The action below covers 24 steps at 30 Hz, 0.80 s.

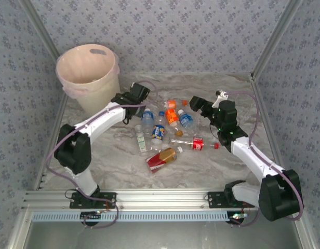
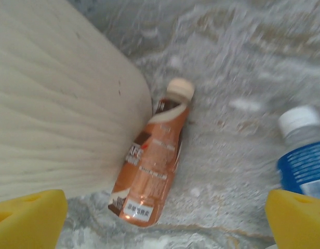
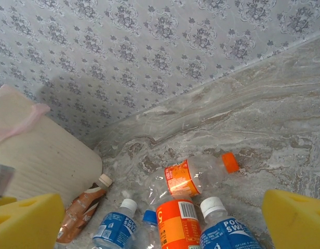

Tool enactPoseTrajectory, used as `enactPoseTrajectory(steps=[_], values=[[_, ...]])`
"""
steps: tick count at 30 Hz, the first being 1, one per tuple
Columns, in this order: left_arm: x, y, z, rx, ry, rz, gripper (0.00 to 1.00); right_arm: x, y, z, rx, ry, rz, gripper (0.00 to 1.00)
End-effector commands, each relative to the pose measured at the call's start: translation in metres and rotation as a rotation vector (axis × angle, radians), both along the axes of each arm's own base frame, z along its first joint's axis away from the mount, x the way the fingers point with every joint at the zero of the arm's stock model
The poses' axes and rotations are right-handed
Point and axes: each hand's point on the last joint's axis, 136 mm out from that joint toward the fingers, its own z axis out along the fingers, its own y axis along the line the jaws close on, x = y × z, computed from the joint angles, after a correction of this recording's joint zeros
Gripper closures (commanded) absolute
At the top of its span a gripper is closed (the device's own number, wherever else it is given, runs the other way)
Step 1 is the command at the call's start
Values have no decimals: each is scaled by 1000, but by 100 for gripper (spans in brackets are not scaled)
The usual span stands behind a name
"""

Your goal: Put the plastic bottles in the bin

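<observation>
The plastic bottles (image 1: 165, 132) lie scattered in a cluster on the marble table, between my two arms. The cream bin (image 1: 87, 72) with its pink liner stands at the back left. My left gripper (image 1: 130, 96) is open beside the bin's base. In the left wrist view a brown-labelled bottle (image 2: 152, 171) lies against the bin wall (image 2: 56, 114), between and beyond my open left gripper (image 2: 162, 223). My right gripper (image 1: 198, 105) hovers open at the cluster's far right. Its wrist view looks over an orange-capped bottle (image 3: 194, 176) and blue-labelled bottles (image 3: 116, 228), with nothing between the fingers of the gripper (image 3: 162, 223).
Patterned walls close the table at the back and both sides. A red-labelled bottle (image 1: 194, 143) and a red-and-yellow one (image 1: 162, 157) lie nearest the arms. A blue-labelled bottle (image 2: 305, 161) lies just right of the left gripper. Bare marble stretches along the front and right.
</observation>
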Motion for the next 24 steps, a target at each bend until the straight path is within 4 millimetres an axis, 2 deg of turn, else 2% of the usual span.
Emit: enactPoseTrajectory(steps=[1, 6, 11, 18, 24], values=[[-4, 15, -11, 90, 22, 50, 2, -1, -4, 12, 18, -37, -12, 0], [-2, 21, -36, 159, 91, 69, 2, 0, -4, 13, 18, -38, -14, 0], [1, 32, -53, 180, 150, 104, 2, 0, -4, 12, 18, -34, -13, 0], [5, 46, -77, 105, 239, 140, 2, 0, -4, 9, 17, -29, -12, 0], [14, 49, -94, 50, 271, 164, 2, 0, -4, 10, 39, -20, -15, 0]])
